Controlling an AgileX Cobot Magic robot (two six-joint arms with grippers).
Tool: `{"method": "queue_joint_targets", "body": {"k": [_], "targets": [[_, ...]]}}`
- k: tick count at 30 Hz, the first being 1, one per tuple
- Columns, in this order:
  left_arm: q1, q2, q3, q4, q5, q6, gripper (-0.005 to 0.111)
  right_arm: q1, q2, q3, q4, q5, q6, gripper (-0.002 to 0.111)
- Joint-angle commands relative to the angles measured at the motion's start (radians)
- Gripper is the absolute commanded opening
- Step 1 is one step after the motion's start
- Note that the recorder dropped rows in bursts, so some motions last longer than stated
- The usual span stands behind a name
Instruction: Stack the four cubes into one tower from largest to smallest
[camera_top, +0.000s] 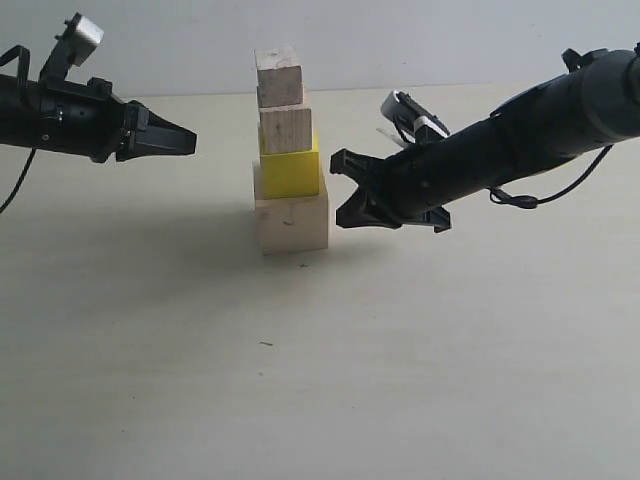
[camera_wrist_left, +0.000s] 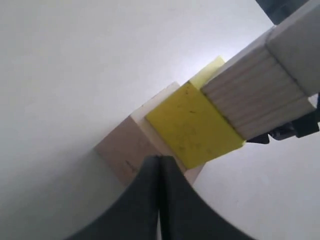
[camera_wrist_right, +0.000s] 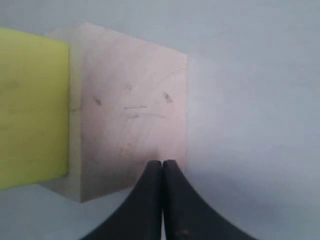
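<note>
Yellow cube (camera_top: 291, 172) between wood cubes (camera_top: 291, 222)

1. Large cube (camera_top: 291, 224): pale bare wood with a few small dark marks (pinkish in the right wrist view).
2. Yellow cube (camera_top: 290, 172): bright yellow, plain apart from faint dark specks.
3. Medium cube (camera_top: 287, 128): pale wood with straight, parallel grain lines.
4. Small cube (camera_top: 279, 76): pale wood, greyer on its shaded face.
5. Left gripper (camera_wrist_left: 159, 161) and right gripper (camera_wrist_right: 162, 166): black.
6. Table (camera_top: 150, 350): plain cream.
7. Wall (camera_top: 450, 40): pale grey.
</note>
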Motion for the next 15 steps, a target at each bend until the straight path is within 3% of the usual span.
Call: {"method": "queue_joint_targets", "body": {"k": [1,15], "targets": [[-0.003,-0.005,0.003,-0.017,0.007,0.005,0.000,0.002,-0.003,0.001,0.065,0.025,-0.058,0.000],[-0.003,-0.005,0.003,-0.017,0.003,0.005,0.000,0.002,-0.003,0.001,0.086,0.069,-0.071,0.000]]}}
